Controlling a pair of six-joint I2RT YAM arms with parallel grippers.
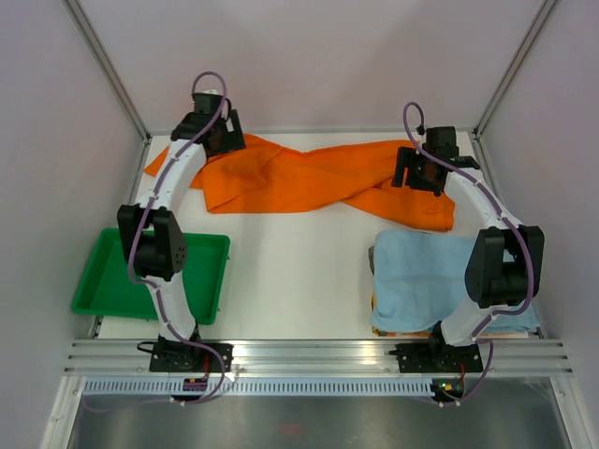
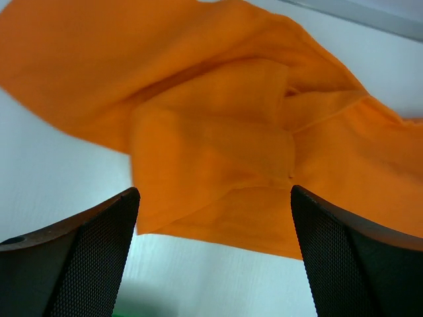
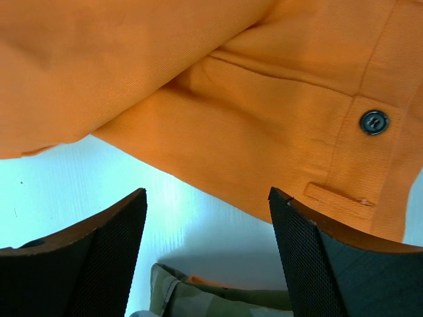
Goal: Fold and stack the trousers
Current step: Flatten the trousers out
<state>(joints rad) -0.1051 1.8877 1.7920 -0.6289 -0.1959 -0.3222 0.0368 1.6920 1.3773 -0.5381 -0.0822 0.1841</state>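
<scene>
left gripper (image 2: 213,198) jaws spread, empty, above left end | trousers (image 1: 299,178) twisted, unfolded, across far tabletop (image 1: 299,271) | right gripper (image 3: 207,191) jaws spread, empty, above buttoned waist end | step: regrasp, I'd pinch outer edges only, pull apart to untwist flat before folding | light blue cloth (image 1: 421,271) probably the stack spot

R tool (image 3: 206,193) spread wide by trousers (image 3: 264,119) w/ dark button (image 3: 374,122); poss. olive cloth (image 3: 198,298) below.
</scene>
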